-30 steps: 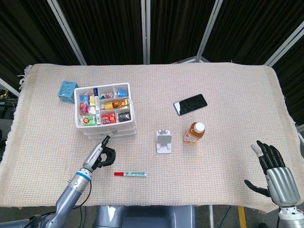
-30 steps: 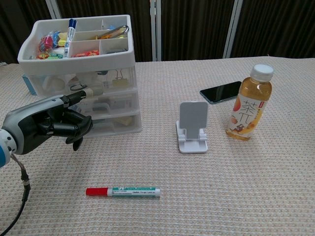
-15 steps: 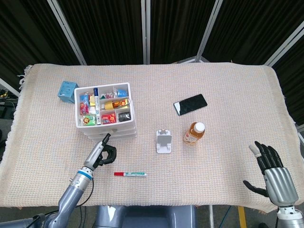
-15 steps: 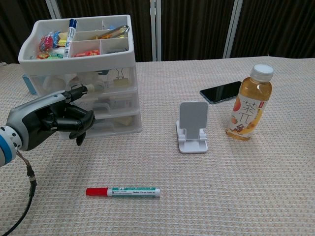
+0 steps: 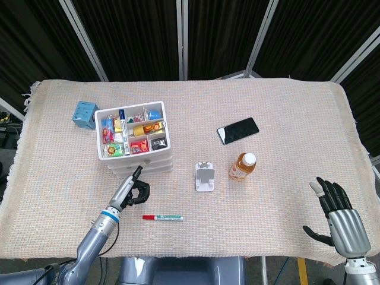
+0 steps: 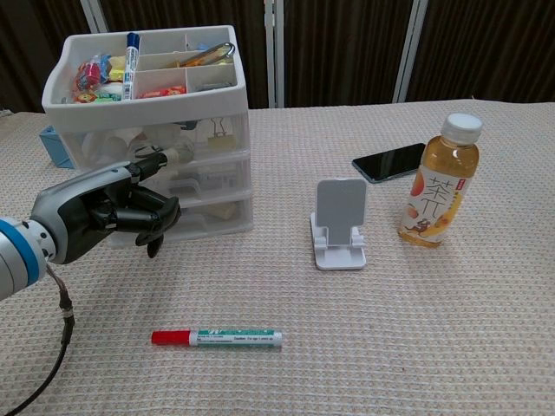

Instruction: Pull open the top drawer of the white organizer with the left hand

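White organizer (image 5: 138, 138) is sitting on the left part of the cloth-covered table (image 5: 285, 101), three clear drawers stacked under an open top tray holding small items and a blue marker (image 6: 133, 52). Top drawer (image 6: 186, 139) is showing just under the tray; its front is looking about flush with the drawers below, so it is reading as not pulled out.

Left hand (image 6: 104, 212) is sitting right at the organizer's front, fingers curling inward, one finger (image 6: 149, 162) extending up to the top drawer's front. Cannot tell from either view whether that fingertip is actually hooking the drawer or just touching it.

Right hand (image 5: 339, 215) is hovering at the near right corner of the table, fingers spreading apart, holding nothing, well apart from everything else.

Other stuff: red-capped marker (image 6: 217, 337) is lying on the cloth near the front edge, just in front of the left hand. White phone stand (image 6: 339, 224) is standing mid-table, tea bottle (image 6: 437, 180) upright just beside it, black phone (image 5: 237, 130) lying flat behind the bottle. Small blue box (image 5: 85, 114) is sitting just beside the organizer's far left side.
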